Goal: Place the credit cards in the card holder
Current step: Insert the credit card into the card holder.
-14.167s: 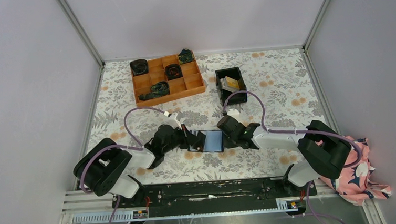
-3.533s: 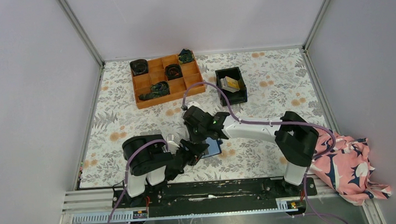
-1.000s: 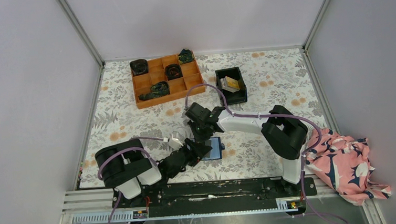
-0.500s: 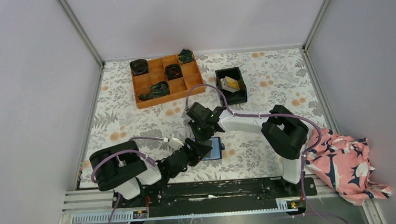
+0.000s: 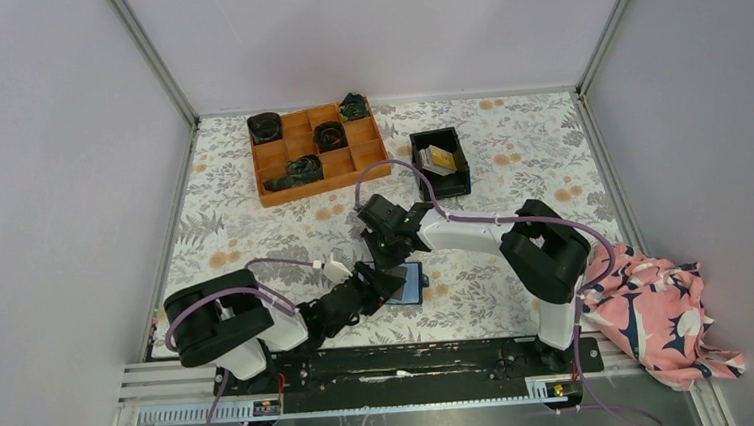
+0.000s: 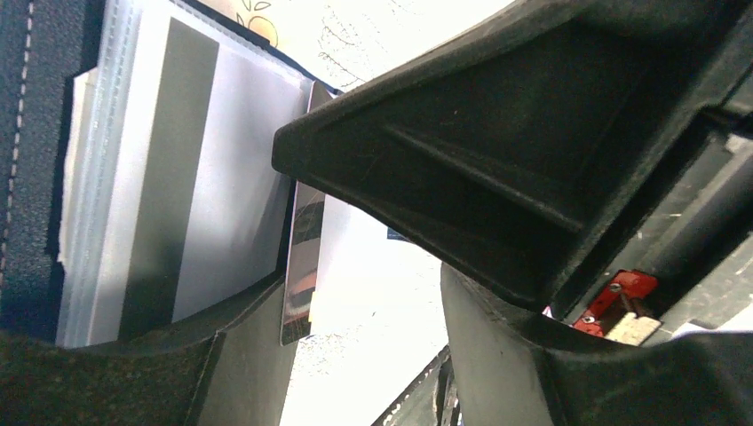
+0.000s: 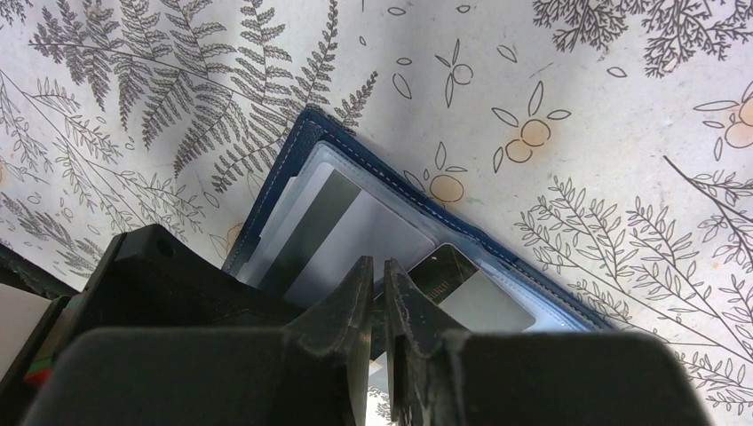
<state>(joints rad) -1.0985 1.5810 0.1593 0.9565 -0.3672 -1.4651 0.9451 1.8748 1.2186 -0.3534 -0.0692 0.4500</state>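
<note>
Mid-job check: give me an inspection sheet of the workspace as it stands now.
Surface: floral table cover, lying flat.
Job's things: holder lies open near the arms, a striped grey card in its clear sleeve; a second card at the right gripper's tips; more cards in the black bin.
Clutter: orange tray with dark rolled items; pink cloth beyond the table's right edge.
Grippers: left gripper open at the holder; right gripper nearly closed, apparently pinching the second card.
Cables: purple cables loop along both arms; no snag seen.
Surroundings: plain grey walls, metal frame.
</note>
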